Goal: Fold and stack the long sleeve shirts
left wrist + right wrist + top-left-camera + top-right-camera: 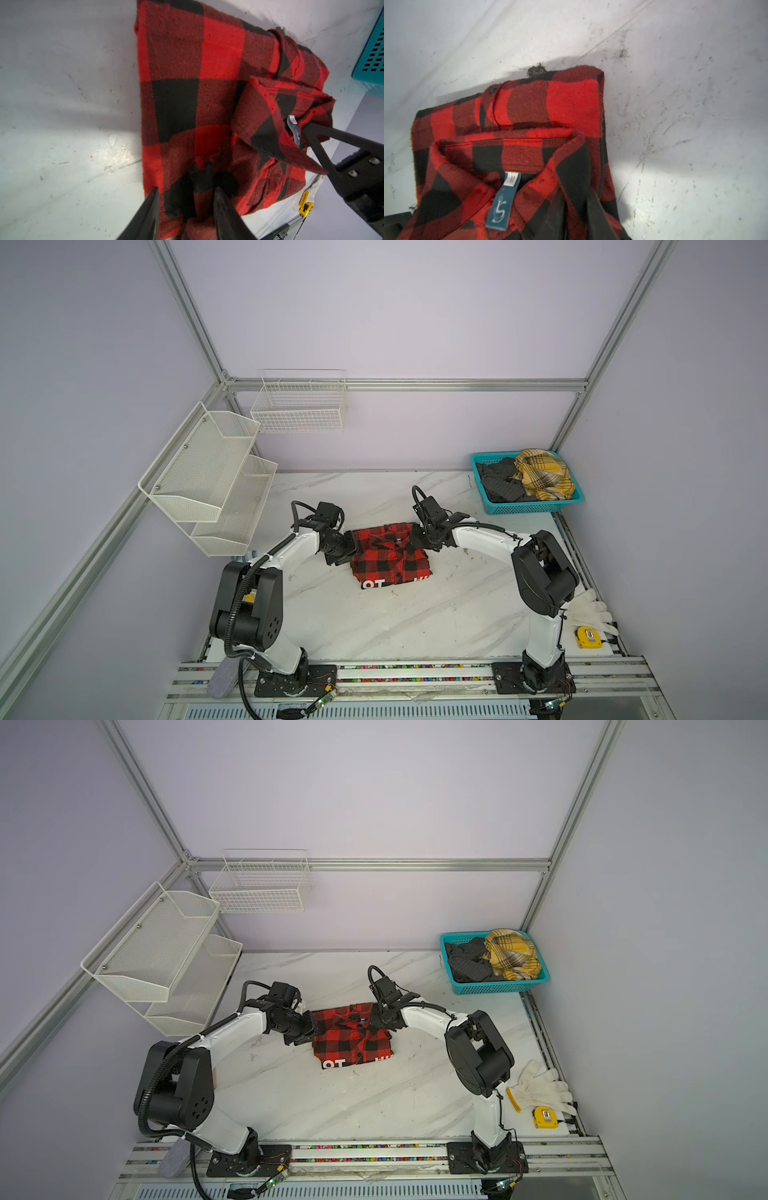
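Lying folded on the white marble surface (374, 622), well clear of the teal plastic basket (536, 509), the red-and-black buffalo-check shirt (386, 562) sits between both tools: left tool (186, 190) pinches its side; right tool (414, 540) touches the collar (562, 149), grip unclear.

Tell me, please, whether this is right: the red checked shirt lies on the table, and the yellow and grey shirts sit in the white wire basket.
Not quite: both top views show the yellow shirt and grey shirt in the blue plastic basket; the rest holds.

Soft even light, blurry wrist close-ups
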Robot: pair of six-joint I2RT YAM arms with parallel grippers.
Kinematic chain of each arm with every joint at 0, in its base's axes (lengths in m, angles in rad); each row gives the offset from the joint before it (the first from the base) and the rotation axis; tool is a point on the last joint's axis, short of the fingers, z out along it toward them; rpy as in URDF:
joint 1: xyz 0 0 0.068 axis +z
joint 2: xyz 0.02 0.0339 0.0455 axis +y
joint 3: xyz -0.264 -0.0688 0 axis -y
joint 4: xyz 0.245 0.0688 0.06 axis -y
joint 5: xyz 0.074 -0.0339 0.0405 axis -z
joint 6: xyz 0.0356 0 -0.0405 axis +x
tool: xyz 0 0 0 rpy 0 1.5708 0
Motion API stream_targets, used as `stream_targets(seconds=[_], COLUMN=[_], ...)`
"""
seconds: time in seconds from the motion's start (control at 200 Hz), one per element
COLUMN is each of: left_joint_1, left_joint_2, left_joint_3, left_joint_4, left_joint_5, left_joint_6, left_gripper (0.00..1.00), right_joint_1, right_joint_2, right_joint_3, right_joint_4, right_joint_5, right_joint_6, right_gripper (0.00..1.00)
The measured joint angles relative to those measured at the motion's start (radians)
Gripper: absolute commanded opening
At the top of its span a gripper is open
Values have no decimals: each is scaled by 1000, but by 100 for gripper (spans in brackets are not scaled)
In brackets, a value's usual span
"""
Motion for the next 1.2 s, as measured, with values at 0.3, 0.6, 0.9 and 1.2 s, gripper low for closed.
stream_targets(seconds=[0.3, 0.6, 0.9, 1.2], left_joint_1=[-38, -33, -26, -26], left_joint_2=[13, 14, 9, 72], left_joint_3=[19, 19, 19, 19], left_joint_4=[5, 13, 70, 81], left_joint_5=[-13, 3, 63, 56], left_joint_6=[-3, -47, -95, -98], left_gripper=[43, 53, 53, 11], right_joint_1=[2, 6, 13, 13], right_joint_2=[8, 9, 10, 17], right_joint_3=[119, 120, 120, 122], right_joint_4=[12, 13, 13, 13], right_joint_5=[-36, -58, -65, -66], right_joint_6=[-30, -30, -30, -33], right_gripper=[7, 6, 5, 5])
